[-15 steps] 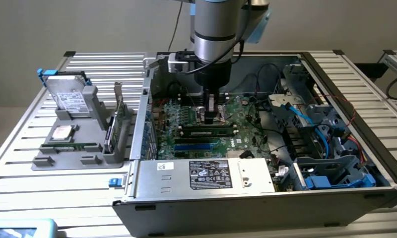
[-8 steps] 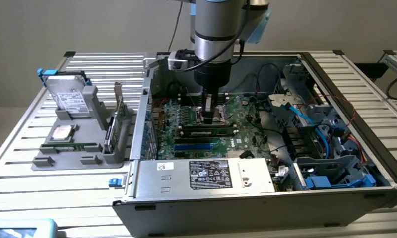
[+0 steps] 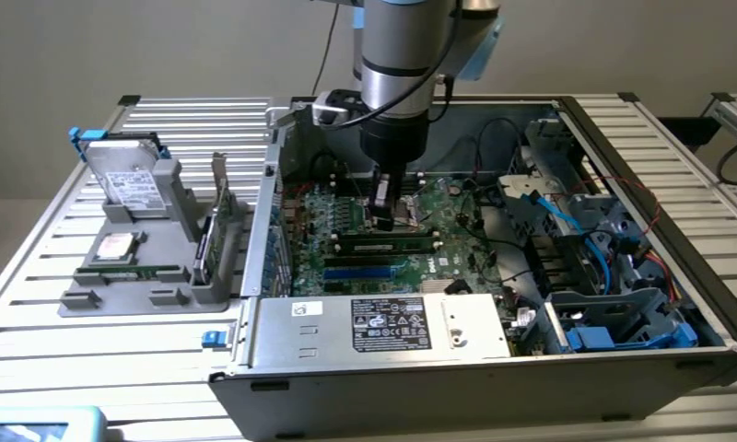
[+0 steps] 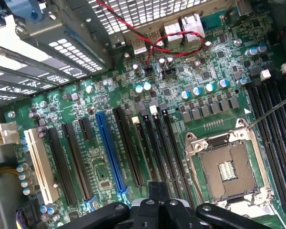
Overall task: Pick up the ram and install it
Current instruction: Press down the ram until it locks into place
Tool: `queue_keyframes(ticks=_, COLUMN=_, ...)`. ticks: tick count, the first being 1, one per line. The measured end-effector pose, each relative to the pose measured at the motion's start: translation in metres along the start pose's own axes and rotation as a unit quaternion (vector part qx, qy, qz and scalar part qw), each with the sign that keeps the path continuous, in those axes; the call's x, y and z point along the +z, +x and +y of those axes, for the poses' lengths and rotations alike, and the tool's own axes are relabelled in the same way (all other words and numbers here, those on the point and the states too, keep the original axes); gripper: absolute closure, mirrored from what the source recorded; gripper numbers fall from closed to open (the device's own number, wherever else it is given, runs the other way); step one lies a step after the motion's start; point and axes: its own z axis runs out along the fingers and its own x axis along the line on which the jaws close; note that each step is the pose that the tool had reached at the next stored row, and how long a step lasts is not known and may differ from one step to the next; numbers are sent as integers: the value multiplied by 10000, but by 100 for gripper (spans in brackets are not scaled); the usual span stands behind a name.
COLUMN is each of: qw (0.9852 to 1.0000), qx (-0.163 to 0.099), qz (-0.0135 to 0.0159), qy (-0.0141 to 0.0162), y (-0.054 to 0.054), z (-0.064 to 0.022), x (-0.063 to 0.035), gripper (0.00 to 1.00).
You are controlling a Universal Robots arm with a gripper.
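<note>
Claw point(image 3: 385, 219): low over motherboard point(image 3: 356, 226) slots, closed and empty. Ram point(image 3: 385, 245) sits in slot; step: install/seating, needs even downward press.

Robotics laboratory test bench: an aluminium slatted table point(image 3: 49, 304) carries an opened computer case point(image 3: 467, 368) and a grey parts fixture point(image 3: 135, 295).

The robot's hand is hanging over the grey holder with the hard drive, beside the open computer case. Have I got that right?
Not quite. The hand is down inside the open computer case, over the green motherboard, not over the grey holder. That holder, with the hard drive, does stand beside the case, at the exterior view's left. The exterior view shows this.
</note>
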Motion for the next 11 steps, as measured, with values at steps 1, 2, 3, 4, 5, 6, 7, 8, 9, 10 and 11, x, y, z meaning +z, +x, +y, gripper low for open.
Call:
queue_keyframes(ticks=1, qw=10000, qx=21, qz=0, qy=-2, y=-2, z=-5, x=0, gripper=89)
queue_keyframes(ticks=2, qw=10000, qx=24, qz=-1, qy=-2, y=-5, z=-13, x=1, gripper=89)
queue_keyframes(ticks=3, qw=10000, qx=42, qz=-1, qy=-3, y=-5, z=-16, x=1, gripper=89)
queue_keyframes(ticks=4, qw=9999, qx=104, qz=1, qy=-8, y=-5, z=-15, x=0, gripper=89)
queue_keyframes(ticks=5, qw=9998, qx=176, qz=2, qy=-14, y=-5, z=-15, x=0, gripper=89)
queue_keyframes(ticks=6, qw=9997, qx=254, qz=3, qy=-20, y=-6, z=-16, x=0, gripper=89)
queue_keyframes(ticks=7, qw=9994, qx=332, qz=4, qy=-26, y=-6, z=-16, x=0, gripper=89)
queue_keyframes(ticks=8, qw=9991, qx=413, qz=5, qy=-32, y=-6, z=-16, x=0, gripper=89)
queue_keyframes(ticks=9, qw=9988, qx=492, qz=5, qy=-39, y=-6, z=-16, x=0, gripper=89)
queue_keyframes(ticks=10, qw=9984, qx=568, qz=6, qy=-44, y=-6, z=-16, x=0, gripper=89)
queue_keyframes(ticks=11, qw=9979, qx=652, qz=7, qy=-51, y=-6, z=-16, x=0, gripper=89)
